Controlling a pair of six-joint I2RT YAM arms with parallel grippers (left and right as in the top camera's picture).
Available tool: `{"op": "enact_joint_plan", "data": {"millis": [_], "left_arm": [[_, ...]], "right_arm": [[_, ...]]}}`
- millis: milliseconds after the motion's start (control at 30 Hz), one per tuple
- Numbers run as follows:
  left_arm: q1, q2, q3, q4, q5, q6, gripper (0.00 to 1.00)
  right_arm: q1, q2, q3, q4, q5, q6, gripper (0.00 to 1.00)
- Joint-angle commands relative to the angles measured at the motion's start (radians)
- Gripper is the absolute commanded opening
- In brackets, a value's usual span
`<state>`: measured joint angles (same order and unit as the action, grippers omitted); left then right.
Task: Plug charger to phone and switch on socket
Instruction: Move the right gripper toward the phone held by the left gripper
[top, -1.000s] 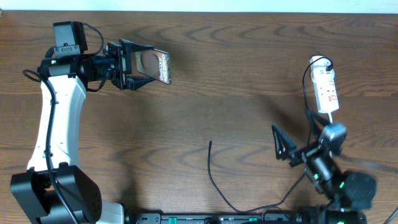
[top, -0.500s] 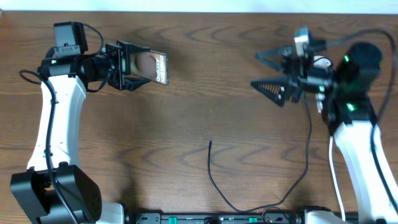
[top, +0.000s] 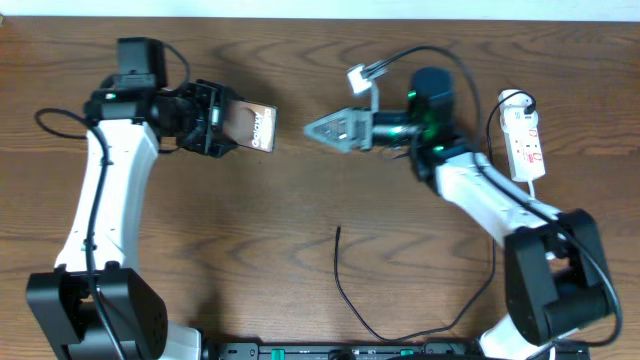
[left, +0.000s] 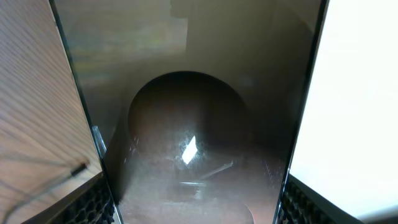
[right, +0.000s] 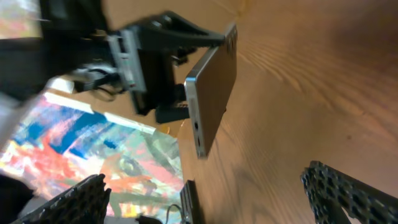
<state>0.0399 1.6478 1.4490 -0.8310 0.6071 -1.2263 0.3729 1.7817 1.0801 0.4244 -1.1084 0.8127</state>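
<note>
Step, as I judge: phone presented, charger not yet fetched.
- Left gripper (top: 218, 120) clamps phone (top: 252, 127), held in air at 10 o'clock.
- Right gripper (top: 325, 128) wide, empty, facing phone.
- Charger (top: 338, 265) lies at 6 o'clock, socket (top: 525, 145) at 2 o'clock.
- Next: right claw must go across and pinch phone.
- Only right wrist view shows phone's thin edge. Overhead and left wrist views show cable.

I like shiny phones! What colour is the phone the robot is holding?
The phone is bronze-brown with white lettering, clearest in the overhead view.

Inner end of the phone (top: 250, 126) is hidden inside the left gripper (top: 218, 121) (left wrist view crops it); by the worktop's right edge, the socket (top: 525, 145) has red marks too small to read
</note>
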Motion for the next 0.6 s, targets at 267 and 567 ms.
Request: {"op": "enact_joint_plan", "data": {"millis": [267, 567], "left_arm": [[-0.125, -0.002, 0.027, -0.002, -0.156, -0.068, 0.07], [-0.214, -0.002, 0.027, -0.006, -0.155, -0.155, 0.07]], "right_arm": [[0.155, 0.053, 0.013, 0.006, 0.228, 0.000, 0.99], [0.209, 0.053, 0.012, 0.006, 0.315, -0.010, 0.99]]}}
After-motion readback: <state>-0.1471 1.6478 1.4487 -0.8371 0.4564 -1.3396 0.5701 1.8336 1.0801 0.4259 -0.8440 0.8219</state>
